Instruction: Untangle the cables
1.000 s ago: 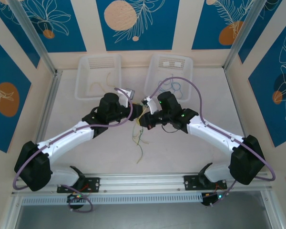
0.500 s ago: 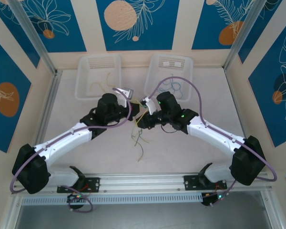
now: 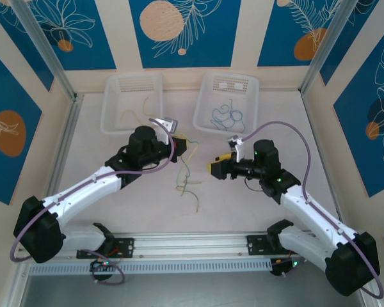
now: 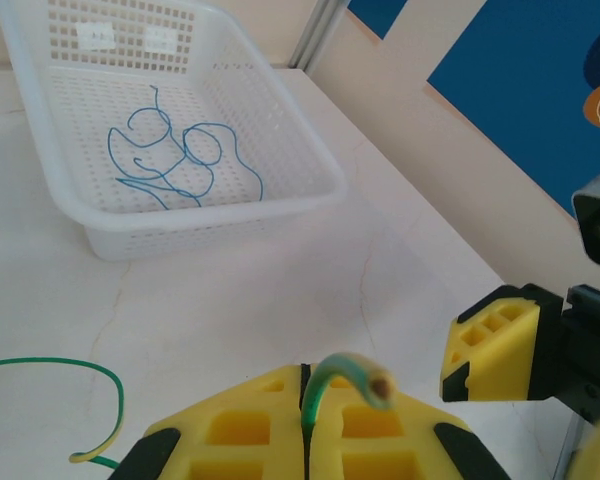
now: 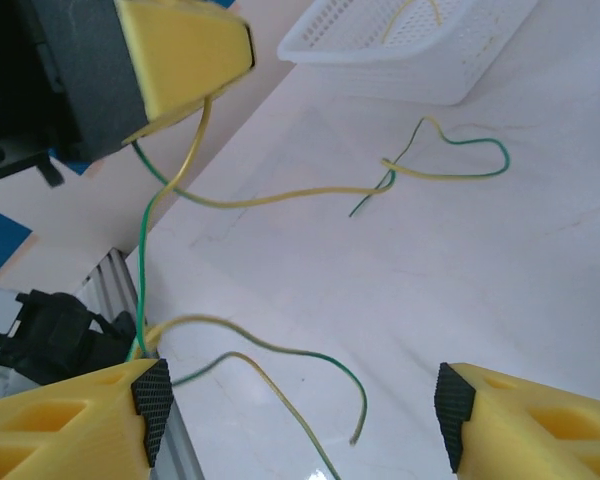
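— Where are the cables [image 3: 187, 185]?
— Most of them lie in a loose bunch of green and yellow strands in the middle of the table [image 3: 243, 208].
— Is any of them held?
— Yes. One green-and-yellow cable [image 4: 320, 385] climbs from the bunch to the left gripper [image 4: 302, 430]. Its tip pokes out, bent over, between the yellow fingertips [image 4: 240, 430], which are pressed together on it.
— And the right gripper [image 3: 216, 165]?
— It hangs over the table to the right of the bunch, apart from the left gripper, with its fingers spread wide and free. In its wrist view one strand passes close by one finger; I cannot tell whether they touch.
— What about the rest?
— Blue cables [image 4: 175, 160] lie curled on the floor of the right basket [image 4: 210, 215], at the far edge of the table. A yellow cable [image 3: 141, 109] lies in the left basket [image 3: 112, 96] beside it. Both baskets are white, upright and well apart from the grippers.
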Robot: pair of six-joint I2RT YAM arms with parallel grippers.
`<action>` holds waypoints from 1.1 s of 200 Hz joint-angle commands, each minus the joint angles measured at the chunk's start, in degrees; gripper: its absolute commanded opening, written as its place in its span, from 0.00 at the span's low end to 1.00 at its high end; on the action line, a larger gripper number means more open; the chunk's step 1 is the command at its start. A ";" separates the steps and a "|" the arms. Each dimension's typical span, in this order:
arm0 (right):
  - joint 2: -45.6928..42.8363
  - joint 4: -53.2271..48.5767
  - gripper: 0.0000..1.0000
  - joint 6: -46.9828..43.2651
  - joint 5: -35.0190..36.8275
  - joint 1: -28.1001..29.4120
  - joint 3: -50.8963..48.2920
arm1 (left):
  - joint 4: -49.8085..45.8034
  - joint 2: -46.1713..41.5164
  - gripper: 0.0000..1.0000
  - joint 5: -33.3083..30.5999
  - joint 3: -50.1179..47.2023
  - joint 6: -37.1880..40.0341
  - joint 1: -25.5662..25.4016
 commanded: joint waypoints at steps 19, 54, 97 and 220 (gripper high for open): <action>0.17 9.11 0.73 -4.87 -8.56 2.76 -7.41 | 1.19 -1.09 0.00 0.69 -0.09 0.15 -0.24; 2.23 15.12 0.77 -11.65 2.80 12.02 -8.77 | 1.76 -1.15 0.00 1.69 -0.27 -0.34 -0.25; 12.68 24.94 0.74 -12.62 4.60 13.79 -6.50 | 2.01 -1.12 0.00 2.95 -0.30 -0.41 -0.20; 13.49 25.74 0.00 -15.49 10.41 16.25 -4.63 | 0.47 -3.93 0.00 -0.82 -2.48 0.78 -0.03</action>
